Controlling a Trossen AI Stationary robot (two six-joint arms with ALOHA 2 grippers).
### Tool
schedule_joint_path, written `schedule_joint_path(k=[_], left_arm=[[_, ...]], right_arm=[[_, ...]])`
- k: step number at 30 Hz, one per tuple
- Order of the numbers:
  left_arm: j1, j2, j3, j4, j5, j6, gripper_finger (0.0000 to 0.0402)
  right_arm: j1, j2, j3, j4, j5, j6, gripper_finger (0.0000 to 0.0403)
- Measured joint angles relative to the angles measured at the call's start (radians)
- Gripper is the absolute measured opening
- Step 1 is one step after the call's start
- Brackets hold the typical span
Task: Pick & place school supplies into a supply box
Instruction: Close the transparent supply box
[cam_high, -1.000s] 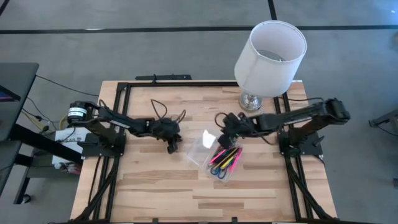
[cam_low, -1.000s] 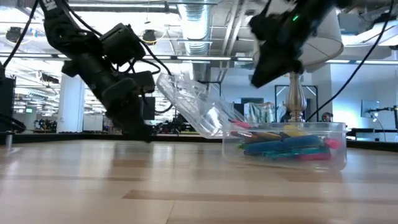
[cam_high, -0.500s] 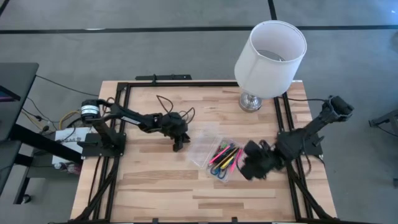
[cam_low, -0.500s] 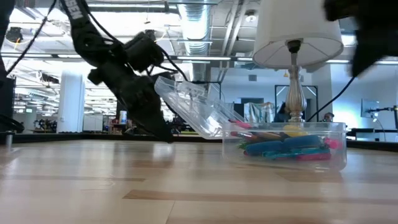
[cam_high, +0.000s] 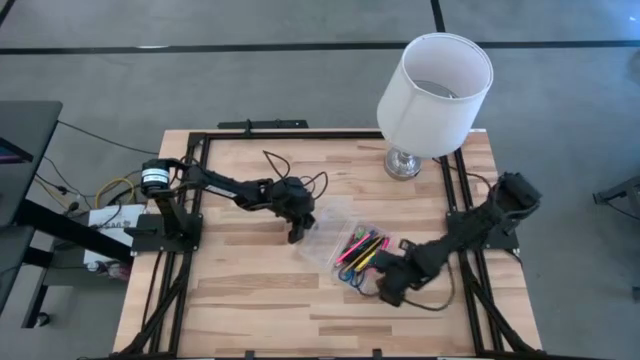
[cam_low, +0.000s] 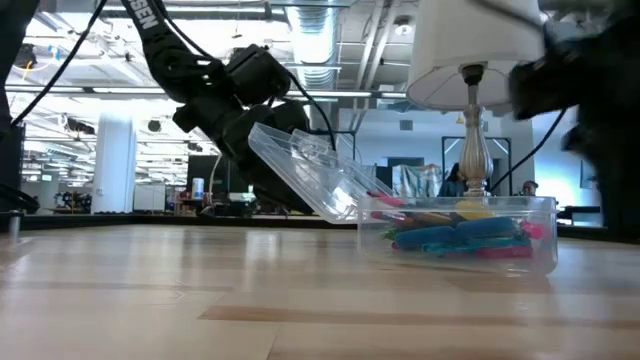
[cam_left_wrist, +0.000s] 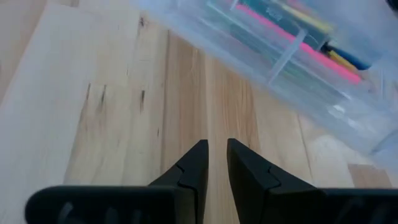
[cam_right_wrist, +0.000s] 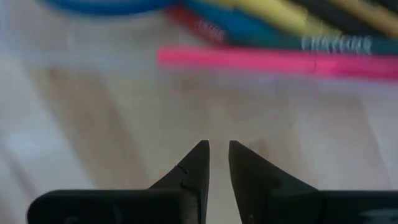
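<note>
The clear supply box (cam_high: 362, 285) stands on the table with its lid (cam_high: 325, 232) swung open toward the left. Inside lie the school supplies (cam_high: 360, 255): pink, yellow, blue and black pens and blue-handled scissors (cam_high: 350, 278). My left gripper (cam_high: 297, 234) is slightly open, low over the wood just left of the lid; its wrist view shows the box (cam_left_wrist: 348, 106) a short way ahead of the gripper (cam_left_wrist: 216, 149). My right gripper (cam_high: 384, 291) is slightly open at the box's near right corner. Its wrist view shows the pens (cam_right_wrist: 267, 59) close ahead of the gripper (cam_right_wrist: 217, 149). My right gripper stands close against the near right wall of the box (cam_high: 372, 287), pointing nearly straight down, its arm coming from the table's right. I cannot tell whether its fingers touch the wall.
A white lampshade (cam_high: 435, 80) on a chrome base (cam_high: 403, 163) stands at the table's far right, behind the box. Black frame rails (cam_high: 190, 200) run along both table sides. Bare wood lies in front of the box toward the near edge (cam_high: 270, 310).
My right gripper has swung from above the box's far side out to the right, then down toward the near edge, ending low at the box's near right corner. My left gripper has moved right, toward the open lid. The box and lid have stayed put.
</note>
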Motion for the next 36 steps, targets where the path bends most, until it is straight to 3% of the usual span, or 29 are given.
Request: schedule_joint_path(k=[7, 17, 36], left_arm=[[-0.011, 0.000, 0.029, -0.052, 0.005, -0.002, 0.0051], [-0.061, -0.032, 0.030, -0.084, 0.047, -0.030, 0.0051], [-0.127, -0.121, 0.029, -0.039, -0.008, -0.040, 0.0051]], right_arm=[[-0.126, 0.079, 0.000, 0.082, -0.001, -0.164, 0.0054], [-0.197, 0.059, -0.028, 0.110, -0.009, -0.300, 0.0054], [-0.325, 0.062, -0.032, 0.218, 0.057, -0.415, 0.0054]])
